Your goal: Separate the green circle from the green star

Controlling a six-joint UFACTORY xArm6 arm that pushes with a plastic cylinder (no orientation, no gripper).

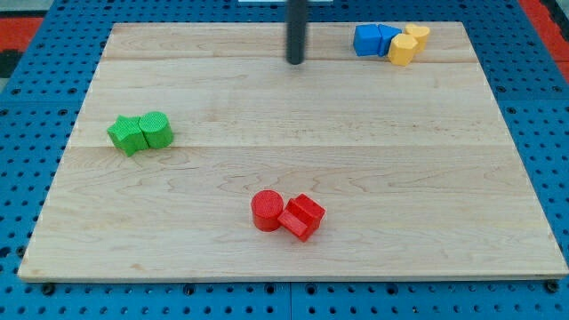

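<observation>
The green star [126, 134] and the green circle [156, 130] lie touching each other at the view's left side of the wooden board [293, 258], the star to the left of the circle. My tip [294, 60] is near the view's top centre, far to the upper right of both green blocks and touching no block.
A red circle [266, 211] touches a red block [302, 216] near the view's bottom centre. Two blue blocks [374, 40] and two yellow blocks [407, 44] cluster at the view's top right. A blue pegboard [36, 98] surrounds the board.
</observation>
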